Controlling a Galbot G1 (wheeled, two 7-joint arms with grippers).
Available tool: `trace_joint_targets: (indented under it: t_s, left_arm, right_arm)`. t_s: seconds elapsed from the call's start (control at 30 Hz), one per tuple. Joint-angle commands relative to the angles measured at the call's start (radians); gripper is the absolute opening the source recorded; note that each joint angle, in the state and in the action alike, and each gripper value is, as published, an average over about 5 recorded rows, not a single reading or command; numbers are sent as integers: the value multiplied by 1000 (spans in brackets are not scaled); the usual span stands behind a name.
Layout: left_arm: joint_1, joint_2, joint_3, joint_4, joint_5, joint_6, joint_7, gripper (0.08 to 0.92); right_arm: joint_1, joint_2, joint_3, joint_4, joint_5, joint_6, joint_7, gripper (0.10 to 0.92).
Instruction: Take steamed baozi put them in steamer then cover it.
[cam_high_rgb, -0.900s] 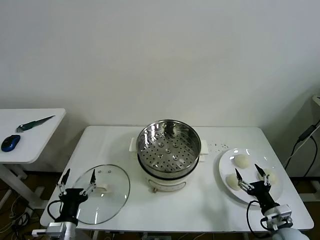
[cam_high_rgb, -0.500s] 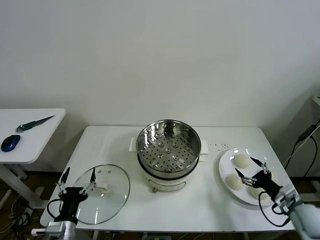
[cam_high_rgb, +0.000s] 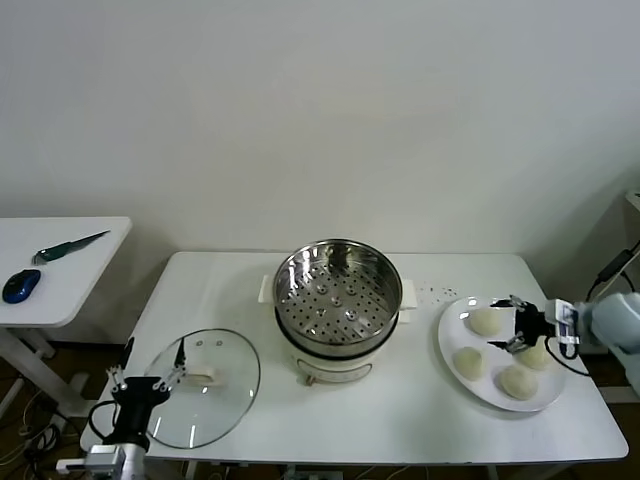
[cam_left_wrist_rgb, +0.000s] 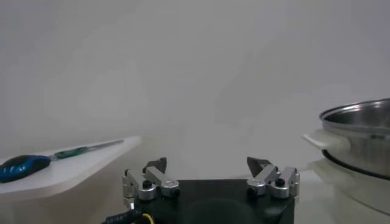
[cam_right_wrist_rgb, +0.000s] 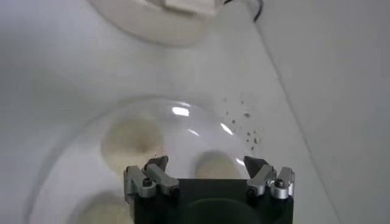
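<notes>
The steamer (cam_high_rgb: 338, 290), a shiny perforated steel basket on a white base, stands open at the table's middle; its rim (cam_left_wrist_rgb: 359, 119) also shows in the left wrist view. The glass cover (cam_high_rgb: 205, 378) lies flat at the front left. Several cream baozi sit on a white plate (cam_high_rgb: 480, 392); one baozi (cam_high_rgb: 482, 321) is at the far side. My right gripper (cam_high_rgb: 498, 324) reaches in from the right, open, just above them. In the right wrist view a baozi (cam_right_wrist_rgb: 214, 165) lies below the open right gripper (cam_right_wrist_rgb: 206, 163). My left gripper (cam_high_rgb: 150, 365) waits open by the cover, holding nothing (cam_left_wrist_rgb: 208, 162).
A side table (cam_high_rgb: 60, 300) at the left holds a blue mouse (cam_high_rgb: 20, 285) and a green-handled tool (cam_high_rgb: 70, 246). Dark specks (cam_high_rgb: 437, 292) dot the tabletop behind the plate. The table's right edge is close to the plate.
My right gripper has swung from the plate's front edge to its right side and now points left over the baozi. The left gripper barely moved.
</notes>
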Motion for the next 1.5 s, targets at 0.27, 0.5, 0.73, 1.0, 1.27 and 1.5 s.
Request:
trace_joint_targets:
  t_s: [0.27,0.5,0.73,1.0,1.27,1.5]
  left_arm:
    - [-8,5,-33,19,-16,7,-1,823]
    - [-5,8,-48,29,-20,6,-1,823]
    - [0,8,-54,34,-22,5,-1,823]
    - [2,7,-60,38,-21,6,-3,823]
    - [4,4,-60,45,-18,5,-4,823]
    - [5,4,-63,46,-18,6,-6,823]
  right_arm:
    - [451,256,-477,-437,-193,80,-109,823]
    - [410,333,-449,-500,-228,84,-95,823]
    - [383,350,-446,-500,-236,83,-99,823]
    - [379,344,-465,-499,-215,83,-107,823]
    - [378,356,-461,-518,-214,84,-112,819]
    - [379,354,-460,-515,-212,89,-115,727]
